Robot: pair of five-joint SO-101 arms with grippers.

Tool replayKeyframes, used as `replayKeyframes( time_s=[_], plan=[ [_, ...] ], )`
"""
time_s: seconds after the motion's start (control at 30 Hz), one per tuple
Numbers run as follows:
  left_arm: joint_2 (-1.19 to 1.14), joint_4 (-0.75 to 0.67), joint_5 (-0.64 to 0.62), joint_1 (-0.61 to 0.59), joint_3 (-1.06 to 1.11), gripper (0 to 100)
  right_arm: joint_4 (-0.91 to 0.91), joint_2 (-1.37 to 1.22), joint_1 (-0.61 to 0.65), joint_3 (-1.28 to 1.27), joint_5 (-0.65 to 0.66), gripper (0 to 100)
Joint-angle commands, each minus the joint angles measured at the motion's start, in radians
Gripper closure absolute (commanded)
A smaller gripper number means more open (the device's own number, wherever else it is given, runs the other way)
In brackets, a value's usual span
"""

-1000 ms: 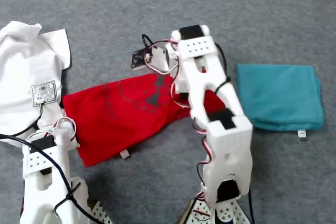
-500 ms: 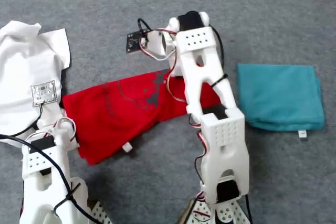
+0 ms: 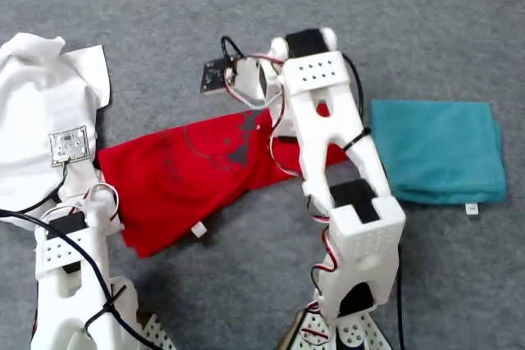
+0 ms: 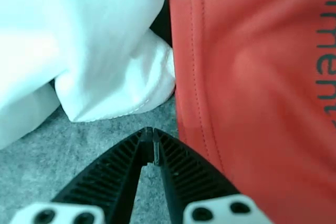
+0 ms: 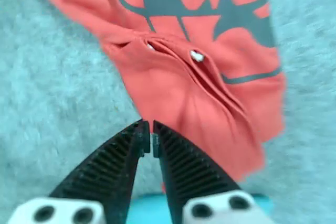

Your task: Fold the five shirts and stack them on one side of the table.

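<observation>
Red shirt (image 3: 180, 174), long axis side to side, slightly slanted

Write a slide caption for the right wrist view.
Right gripper, jaws closed, at the edge of the rumpled red shirt on the grey table.

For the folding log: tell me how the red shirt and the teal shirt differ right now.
The red shirt lies long, slanted and creased in the middle of the table; the teal shirt is a neat folded rectangle off to one side. The red shirt bears a dark print; the teal shirt shows none. Both lie on the grey table.
</observation>
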State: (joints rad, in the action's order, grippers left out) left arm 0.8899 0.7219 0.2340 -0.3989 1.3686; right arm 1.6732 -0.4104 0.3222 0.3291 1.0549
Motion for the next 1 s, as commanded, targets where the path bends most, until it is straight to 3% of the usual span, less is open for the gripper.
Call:
replayKeyframes(
  time_s=[0.0, 0.2, 0.33, 0.67, 0.8, 0.97],
  plan=[
    [0.012, -0.015, 0.008, 0.0, -0.005, 98, -0.183, 0.022, 0.025, -0.124, -0.068, 99.3],
    [0.012, -0.015, 0.008, 0.009, -0.003, 98, -0.377, -0.182, 0.054, -0.047, -0.21, 99.0],
    [0.012, -0.015, 0.011, 0.031, 0.0, 98, -0.33, -0.234, 0.053, 0.104, -0.287, 99.2],
    [0.012, -0.017, 0.011, 0.032, 0.006, 98, -0.204, -0.239, -0.038, 0.325, -0.279, 99.1],
    [0.012, -0.017, 0.011, 0.032, 0.006, 98, -0.195, -0.236, -0.137, 0.282, -0.204, 99.2],
    [0.012, -0.017, 0.011, 0.032, 0.006, 98, -0.204, -0.24, -0.202, 0.231, -0.199, 99.0]
  ],
)
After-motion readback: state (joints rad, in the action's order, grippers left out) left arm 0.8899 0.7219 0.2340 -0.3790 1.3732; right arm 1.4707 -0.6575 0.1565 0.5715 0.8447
